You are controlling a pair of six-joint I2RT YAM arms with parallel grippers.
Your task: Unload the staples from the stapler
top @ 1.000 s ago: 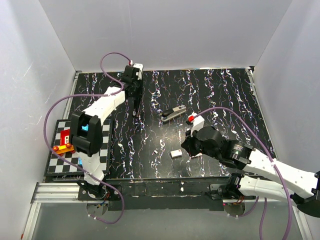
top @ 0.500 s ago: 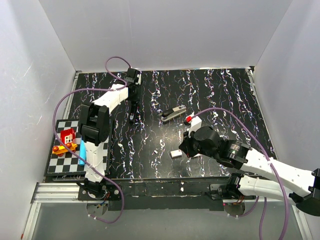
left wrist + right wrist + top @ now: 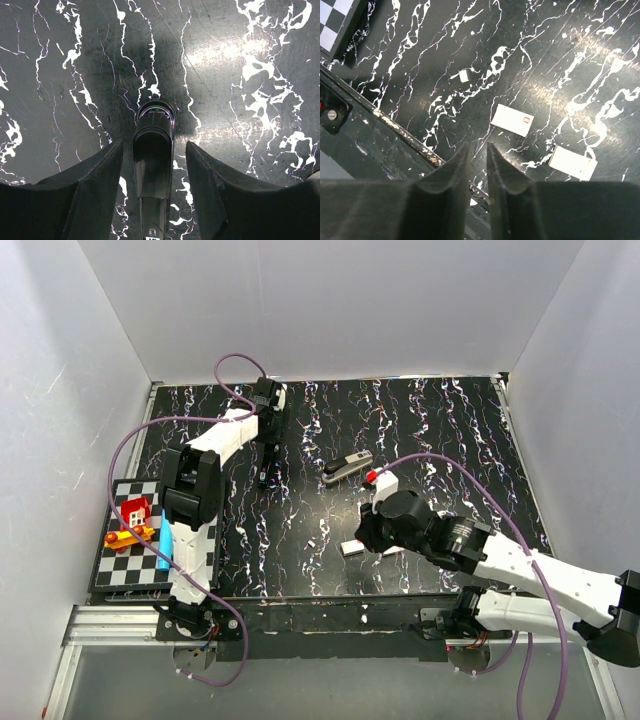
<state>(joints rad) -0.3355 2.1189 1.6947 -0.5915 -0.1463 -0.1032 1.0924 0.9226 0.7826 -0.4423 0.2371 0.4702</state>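
The stapler (image 3: 347,468) lies untouched on the bench (image 3: 450,440). To its left, the left fingers (image 3: 100,170) stand wide around a slim dark piece (image 3: 154,150), seemingly lined up to grip it. Nearer than the stapler, the right fingers (image 3: 452,175), almost closed and empty, hover by white blocks (image 3: 512,120), probably staples.

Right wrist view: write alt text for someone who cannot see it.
The right gripper, its fingers nearly together and holding nothing, hangs over a black, white-veined table near its front edge. Two small white rectangular blocks lie just beyond the fingertips, toward the picture's right, and a smaller white scrap lies farther off.
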